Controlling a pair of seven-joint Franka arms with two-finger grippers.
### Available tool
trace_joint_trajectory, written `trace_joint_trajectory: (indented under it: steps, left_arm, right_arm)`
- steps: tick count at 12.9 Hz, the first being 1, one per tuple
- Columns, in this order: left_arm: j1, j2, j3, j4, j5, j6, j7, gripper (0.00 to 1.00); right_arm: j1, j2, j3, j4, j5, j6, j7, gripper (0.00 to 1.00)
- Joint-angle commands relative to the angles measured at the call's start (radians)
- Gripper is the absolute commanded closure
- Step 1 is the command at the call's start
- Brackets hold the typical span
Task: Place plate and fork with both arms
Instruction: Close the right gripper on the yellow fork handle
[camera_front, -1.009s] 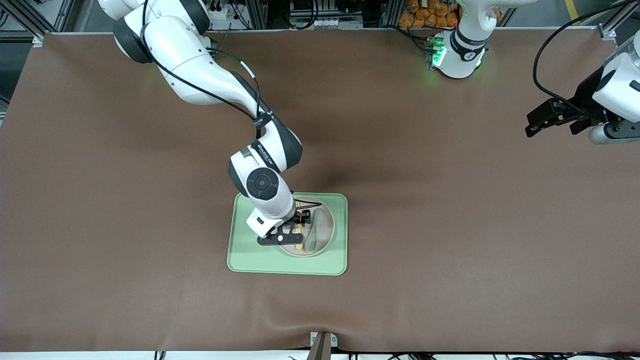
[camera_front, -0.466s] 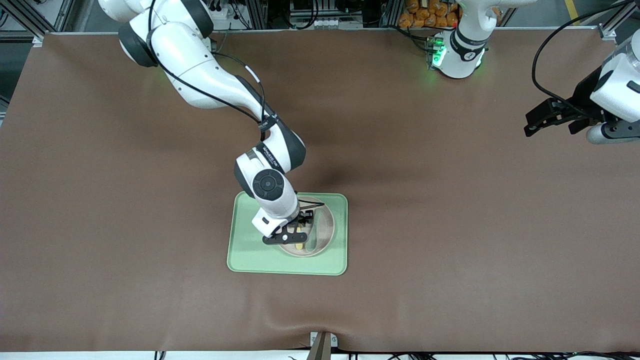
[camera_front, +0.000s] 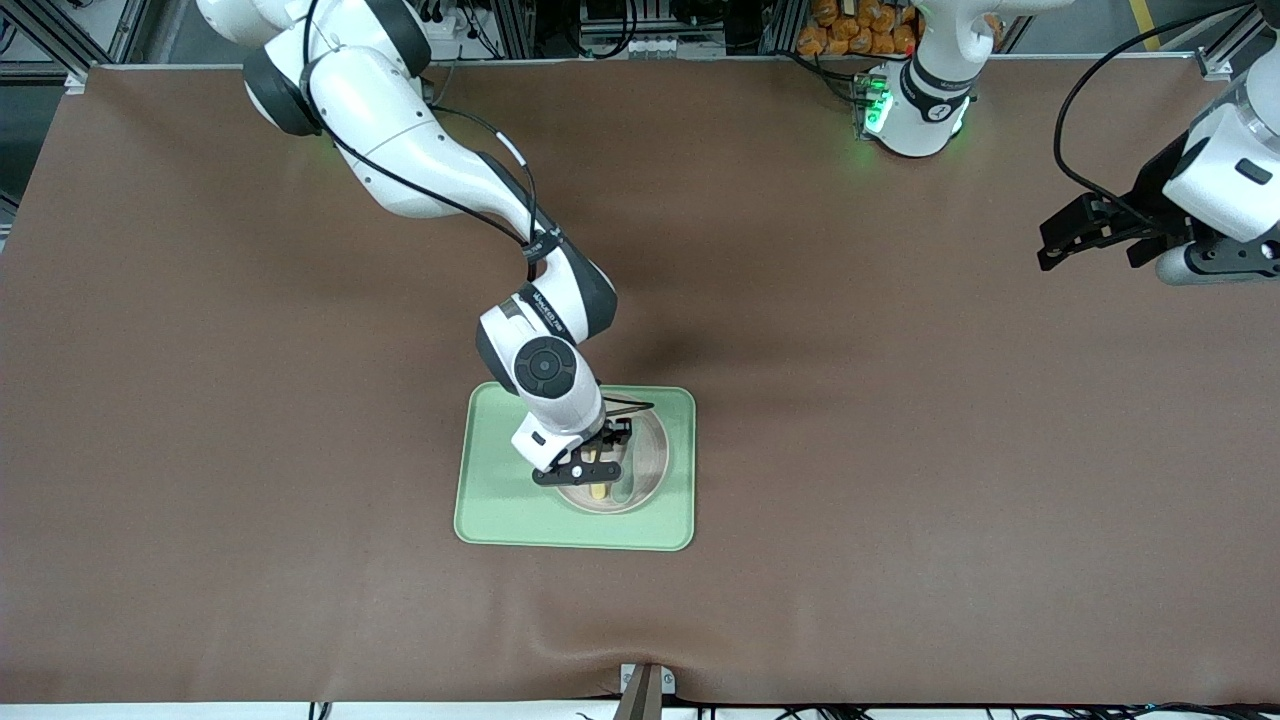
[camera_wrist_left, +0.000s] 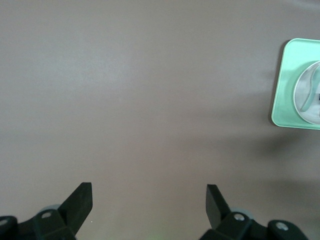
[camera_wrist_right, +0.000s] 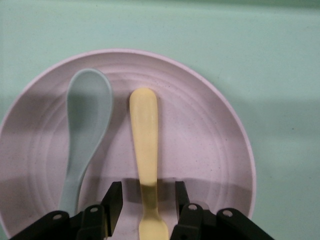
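— Grippers first: where do yours sit?

— Your right gripper (camera_wrist_right: 146, 210) is low inside the plate (camera_wrist_right: 210, 150), its fingers (camera_wrist_right: 114, 202) part-spread either side of the fork (camera_wrist_right: 145, 130); you cannot tell whether they touch it. The yellow fork runs straight out from between them, with a grey-green spoon (camera_wrist_right: 85, 130) lying beside it in the same plate.

— And the plate?

— It rests on a light-green tray (camera_front: 500, 500). Your left gripper (camera_wrist_left: 149, 200) waits, spread wide, over bare table (camera_wrist_left: 150, 100) well apart from the tray.
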Motion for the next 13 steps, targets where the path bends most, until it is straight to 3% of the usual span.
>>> trace_joint_trajectory:
  steps: [1, 2, 3, 4, 5, 13]
  left_arm:
    - [0.007, -0.027, -0.007, -0.02, 0.018, -0.01, 0.016, 0.0]
    - [0.008, -0.027, -0.007, -0.02, 0.018, -0.01, 0.016, 0.0]
    - [0.01, -0.027, -0.007, -0.021, 0.018, -0.01, 0.016, 0.0]
    - [0.01, -0.027, -0.006, -0.02, 0.018, -0.01, 0.017, 0.0]
    - [0.01, -0.027, -0.006, -0.021, 0.018, -0.01, 0.016, 0.0]
    - [0.01, -0.027, -0.006, -0.02, 0.018, -0.021, 0.019, 0.0]
  right_arm:
    - [0.009, 0.033, -0.007, 0.041, -0.037, -0.005, 0.026, 0.52]
    - [0.009, 0.036, -0.007, 0.042, -0.037, -0.003, 0.026, 0.63]
    - [0.009, 0.035, -0.008, 0.042, -0.037, -0.003, 0.027, 0.83]
    - [0.009, 0.035, -0.008, 0.044, -0.037, -0.006, 0.029, 0.96]
    - [0.008, 0.032, -0.01, 0.045, -0.036, -0.009, 0.029, 1.0]
    - [-0.046, -0.011, 0.003, 0.126, -0.007, -0.192, 0.017, 1.0]
